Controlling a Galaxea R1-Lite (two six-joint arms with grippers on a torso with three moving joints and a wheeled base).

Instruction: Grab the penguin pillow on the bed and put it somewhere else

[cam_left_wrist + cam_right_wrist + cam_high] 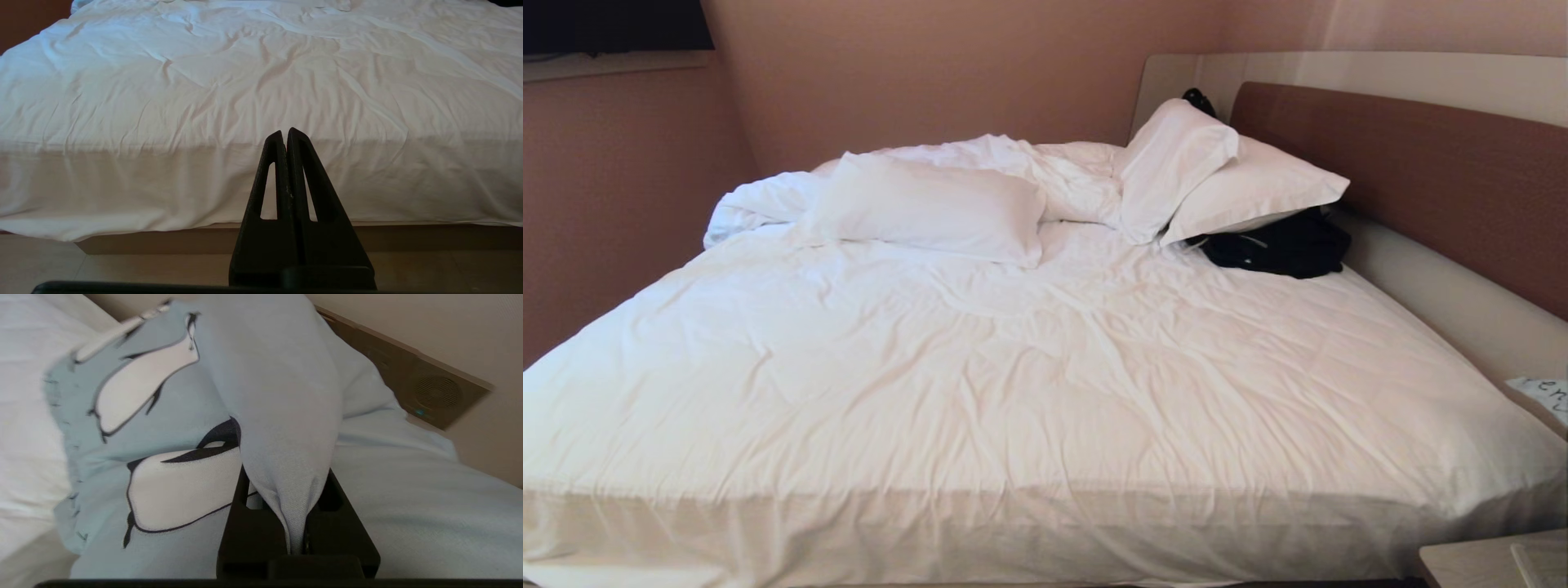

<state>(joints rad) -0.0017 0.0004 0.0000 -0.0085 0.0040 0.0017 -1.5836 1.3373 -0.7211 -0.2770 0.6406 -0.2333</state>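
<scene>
A: Start with the biggest thing. What does the bed look like?

B: Wide and low, under a soft white duvet creased all over, with a padded brown headboard running from about two o'clock toward four in the head view. Three plump white pillows lie near twelve o'clock, and a limp black bag sits beside them.

A: And the penguin pillow?

B: Only a corner shows in the head view, at roughly four o'clock held up past the bed's edge by the headboard. Its long axis I cannot tell; the fabric is bunched. It is light blue knit cloth with stitched edges and black-outlined white penguins.

A: The right end effector?

B: Pinched tight on a fold of the penguin pillow.

A: The left end effector?

B: Black, wedge-shaped, fingers pressed together, empty, pointing at the bed's near side.
</scene>
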